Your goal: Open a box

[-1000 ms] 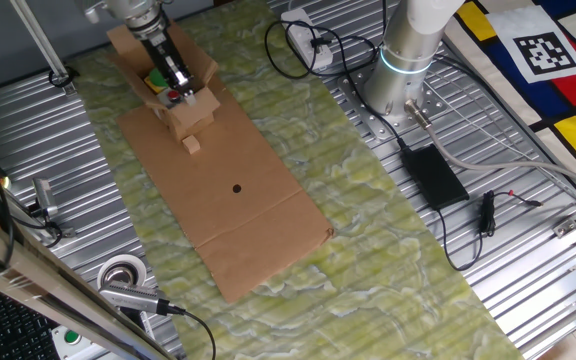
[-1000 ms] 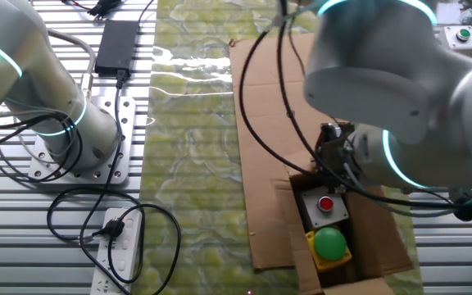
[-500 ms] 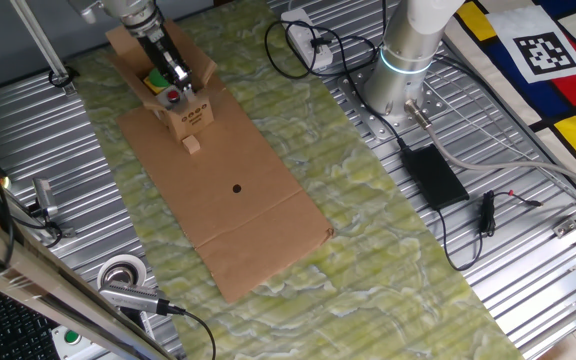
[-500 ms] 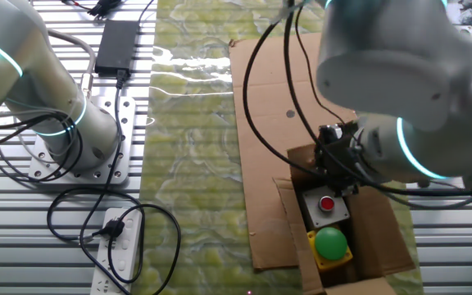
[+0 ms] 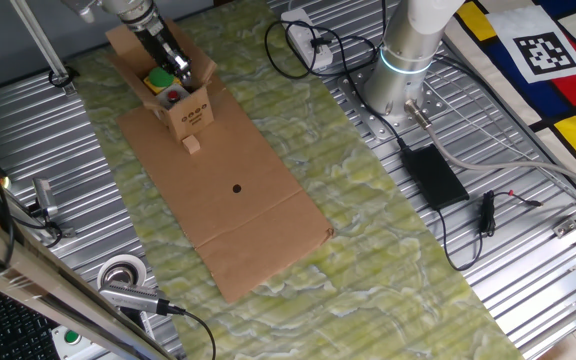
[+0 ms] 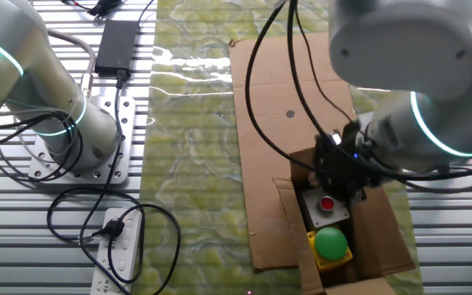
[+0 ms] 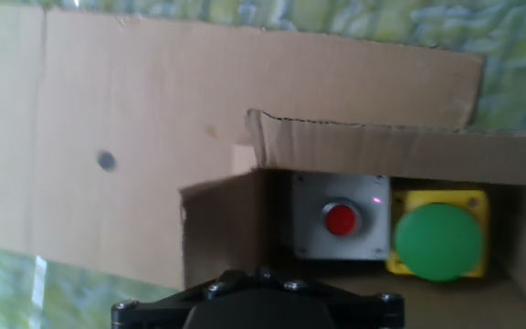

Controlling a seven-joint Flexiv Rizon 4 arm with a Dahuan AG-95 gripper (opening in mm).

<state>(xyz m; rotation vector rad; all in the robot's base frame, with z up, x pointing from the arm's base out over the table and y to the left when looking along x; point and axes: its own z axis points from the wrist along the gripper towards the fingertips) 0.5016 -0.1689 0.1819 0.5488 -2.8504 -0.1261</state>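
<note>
The gripper (image 5: pixel 173 62) has lifted off the front flap since a second ago, which now stands nearly upright; the box (image 5: pixel 178 100) sits just below the jaws, flaps spread, a red button (image 7: pixel 341 219) and green button (image 7: pixel 438 240) showing inside; jaws shut; opening looks essentially done.

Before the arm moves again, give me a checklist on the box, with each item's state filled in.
1. Box top open, contents exposed: ok; red button unit and green button show inside.
2. Box upright on the cardboard sheet: ok.
3. Gripper above the opening, at a flap: ok.
4. Gripper open or shut: shut.
5. Small cardboard block touching the box: cannot tell; it lies close to the printed side.
</note>
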